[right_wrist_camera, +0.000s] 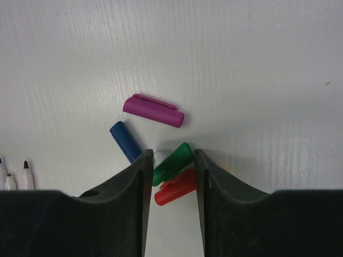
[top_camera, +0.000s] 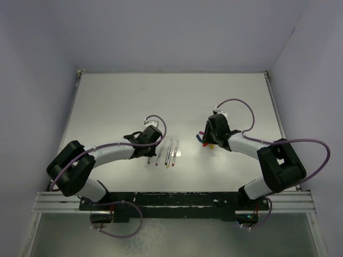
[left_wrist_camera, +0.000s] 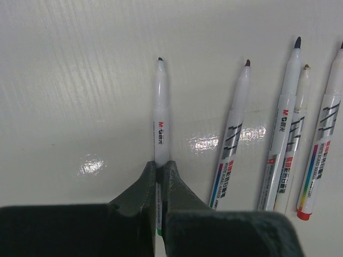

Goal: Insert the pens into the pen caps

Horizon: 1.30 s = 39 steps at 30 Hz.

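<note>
The left gripper [left_wrist_camera: 159,170] is clenched on a thin silvery-white marker pen with a green tip [left_wrist_camera: 161,107], just left of four other pens [left_wrist_camera: 278,134] lying on the white table [top_camera: 134,96]. The right gripper [right_wrist_camera: 172,159] brackets a stubby green plastic cap [right_wrist_camera: 179,155], which sits between its part-open jaws; whether it is squeezed cannot be told. A red cap [right_wrist_camera: 175,190], a blue cap [right_wrist_camera: 125,140] and a purple cap [right_wrist_camera: 154,111] lie close by. The step appears to be pairing green pen with green cap. The next move calls for a firm hold on the cap, then aligning tip with cap mouth.

Table [left_wrist_camera: 80,80] white, glossy, faintly ribbed; pens [left_wrist_camera: 161,123] smooth plastic; caps [right_wrist_camera: 154,111] matt plastic.
</note>
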Each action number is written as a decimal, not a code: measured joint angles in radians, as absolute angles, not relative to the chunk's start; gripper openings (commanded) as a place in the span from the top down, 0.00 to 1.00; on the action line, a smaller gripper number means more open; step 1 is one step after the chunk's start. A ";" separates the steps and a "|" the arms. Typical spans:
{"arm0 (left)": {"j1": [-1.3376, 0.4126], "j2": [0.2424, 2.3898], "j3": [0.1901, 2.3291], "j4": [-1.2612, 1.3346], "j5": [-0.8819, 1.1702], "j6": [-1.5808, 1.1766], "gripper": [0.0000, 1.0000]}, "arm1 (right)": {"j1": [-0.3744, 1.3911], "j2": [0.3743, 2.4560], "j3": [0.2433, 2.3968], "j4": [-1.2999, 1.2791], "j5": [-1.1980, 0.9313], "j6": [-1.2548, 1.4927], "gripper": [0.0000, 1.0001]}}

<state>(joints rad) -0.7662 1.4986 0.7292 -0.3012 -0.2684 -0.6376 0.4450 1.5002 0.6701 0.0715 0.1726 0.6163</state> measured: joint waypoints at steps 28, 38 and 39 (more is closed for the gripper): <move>-0.766 1.526 0.764 -0.335 -0.268 -0.623 1.00 | 0.596 1.602 0.735 0.151 0.155 0.611 0.62; -0.766 1.536 0.773 -0.339 -0.268 -0.616 1.00 | 0.623 1.639 0.768 0.162 0.163 0.606 0.62; -0.766 1.537 0.774 -0.339 -0.268 -0.616 1.00 | 0.623 1.638 0.768 0.162 0.165 0.606 0.62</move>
<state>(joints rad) -0.7662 1.5368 0.7742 -0.3393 -0.2684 -0.6163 0.6231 1.6382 0.7685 0.1619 0.1650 0.6064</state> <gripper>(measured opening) 0.029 0.383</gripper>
